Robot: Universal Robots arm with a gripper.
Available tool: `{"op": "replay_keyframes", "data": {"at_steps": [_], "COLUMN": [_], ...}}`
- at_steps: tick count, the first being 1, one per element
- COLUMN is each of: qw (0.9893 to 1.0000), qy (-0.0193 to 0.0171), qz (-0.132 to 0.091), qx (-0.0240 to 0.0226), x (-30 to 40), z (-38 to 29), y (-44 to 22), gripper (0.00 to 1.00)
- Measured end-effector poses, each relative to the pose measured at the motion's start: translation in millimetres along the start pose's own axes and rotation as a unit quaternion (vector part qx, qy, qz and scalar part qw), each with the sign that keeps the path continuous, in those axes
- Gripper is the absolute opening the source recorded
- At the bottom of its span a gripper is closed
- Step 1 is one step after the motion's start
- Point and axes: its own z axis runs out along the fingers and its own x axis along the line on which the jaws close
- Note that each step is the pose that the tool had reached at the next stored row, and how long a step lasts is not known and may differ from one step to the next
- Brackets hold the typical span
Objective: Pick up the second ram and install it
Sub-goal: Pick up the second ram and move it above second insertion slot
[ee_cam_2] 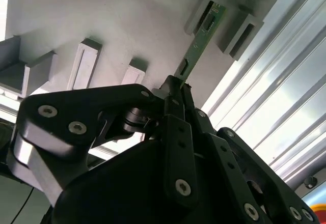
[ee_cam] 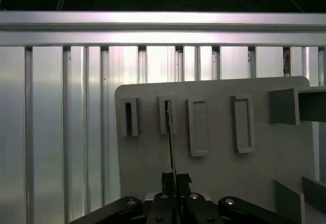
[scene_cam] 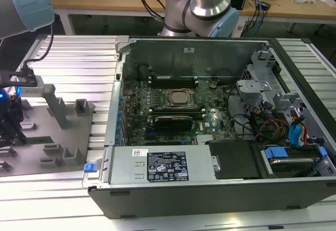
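Ribbed aluminium tabletop [scene_cam: 68, 58] carries a grey fixture plate [ee_cam: 219, 168] beside an open computer case [scene_cam: 210, 194]. Over the plate, the gripper [ee_cam_2: 175, 89] is clamped narrowly on one end of the second ram [ee_cam_2: 201, 43]. The thin green stick's far end sits at a raised slot holder [ee_cam_2: 204, 10] on the plate.

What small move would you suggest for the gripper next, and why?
Probably a straight lift away from the grey holder: the gripper looks shut on the second ram at its near end, while the far end appears to sit in a holder slot.
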Motion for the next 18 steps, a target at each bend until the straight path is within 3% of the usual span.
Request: {"op": "replay_keyframes", "data": {"at_steps": [18], "qw": [1.0000], "qy": [0.0013], "qz": [0.000], "qx": [0.0000], "x": [-2.4], "z": [-35.0], "y": [0.7], "gripper": [0.14]}}
